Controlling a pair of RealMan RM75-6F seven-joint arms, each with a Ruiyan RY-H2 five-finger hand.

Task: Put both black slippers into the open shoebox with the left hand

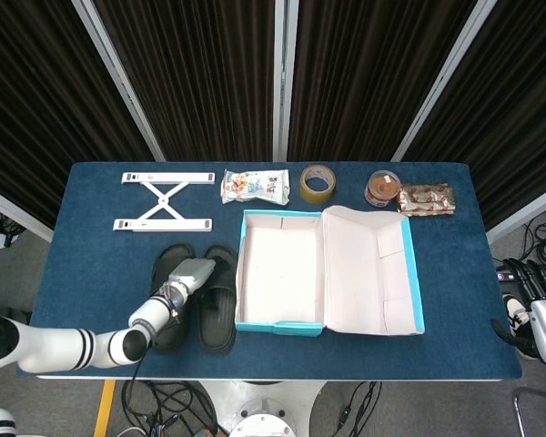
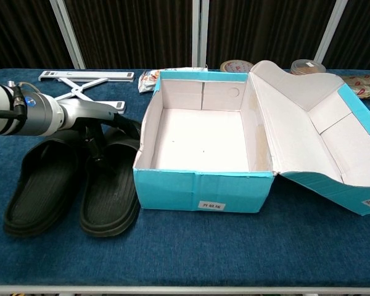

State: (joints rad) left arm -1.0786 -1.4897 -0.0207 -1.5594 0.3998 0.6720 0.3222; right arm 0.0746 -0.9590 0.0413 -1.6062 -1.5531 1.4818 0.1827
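Two black slippers lie side by side on the blue table, left of the open shoebox (image 1: 239,273): the outer slipper (image 2: 40,188) and the inner slipper (image 2: 111,191), which almost touches the box's left wall (image 2: 200,185). Seen from the head view, the pair (image 1: 217,309) sits by the box's left side. My left hand (image 2: 94,137) reaches down between the slippers at their straps; its dark fingers blend into the black rubber, so any grip is hidden. In the head view the left hand (image 1: 189,272) covers the straps. The box is empty. My right hand (image 1: 530,320) hangs off the table's right edge.
The box's lid (image 1: 369,269) lies open to the right. Along the far edge stand a white folding stand (image 1: 162,201), a snack bag (image 1: 254,187), a tape roll (image 1: 318,182), a round tin (image 1: 382,188) and a wrapped packet (image 1: 427,198).
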